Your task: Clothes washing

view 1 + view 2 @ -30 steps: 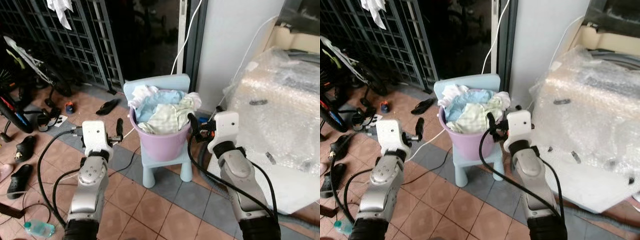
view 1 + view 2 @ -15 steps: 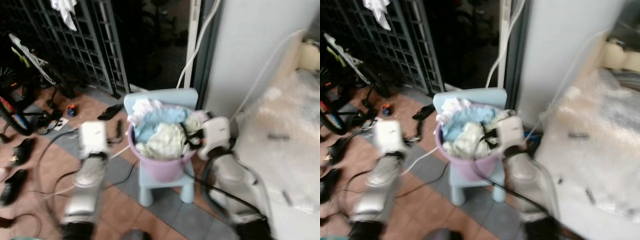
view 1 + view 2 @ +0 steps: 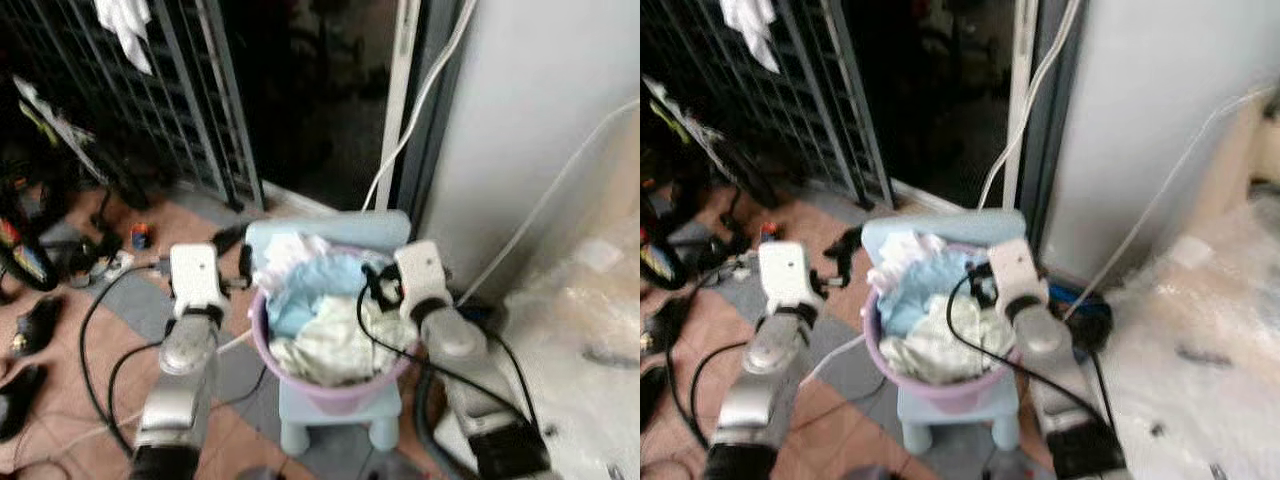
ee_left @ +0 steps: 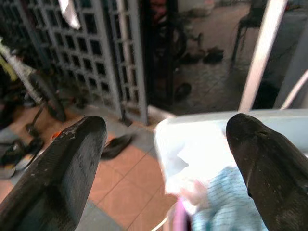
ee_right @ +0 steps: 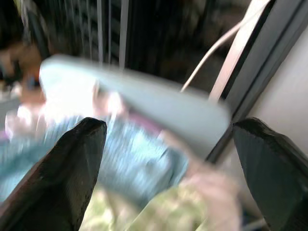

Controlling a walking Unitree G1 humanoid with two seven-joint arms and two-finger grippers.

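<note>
bucket [image 3: 335, 385] of clothes [image 3: 325, 330] on chair [image 3: 330, 425] | left gripper [image 4: 166, 154] left of bucket, fingers apart | right gripper [image 5: 168, 163] over clothes, fingers apart

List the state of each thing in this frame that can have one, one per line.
Purple bucket: upright on the chair, heaped full of clothes.
Clothes: crumpled, piled above the rim.
Light blue chair: upright, carrying the bucket.
Left gripper: open, by the bucket's left side, holding nothing.
Right gripper: open, over the clothes at the bucket's right side, holding nothing.
Metal gate: cannot tell, its dark opening is unclear.
</note>
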